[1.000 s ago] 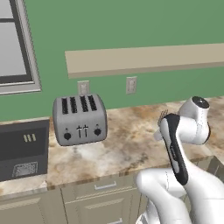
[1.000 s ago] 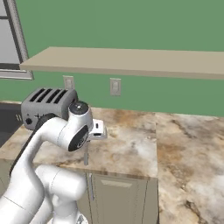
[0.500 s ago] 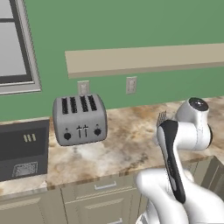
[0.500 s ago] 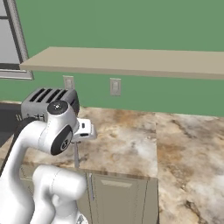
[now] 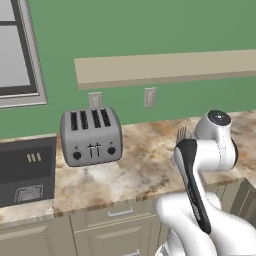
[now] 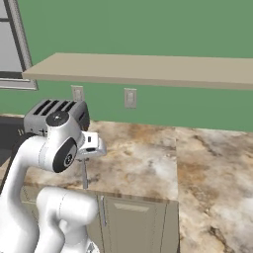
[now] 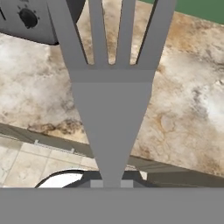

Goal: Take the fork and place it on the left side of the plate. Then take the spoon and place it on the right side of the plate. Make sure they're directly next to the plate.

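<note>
- The claw [image 7: 111, 183] gripped the fork [image 7: 111, 87] by its handle
- The fork was held above the marble tabletop [image 5: 145, 165], tines [image 5: 181, 134] up, near the toaster [image 5: 91, 136]

Fork [image 7: 111, 100] tine tips off-frame.

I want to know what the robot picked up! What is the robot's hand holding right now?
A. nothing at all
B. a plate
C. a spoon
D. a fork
D. In the hand view the fork rises straight out of the gripper, with four long tines spread above the marbled counter, and the toaster sits behind it.
</note>
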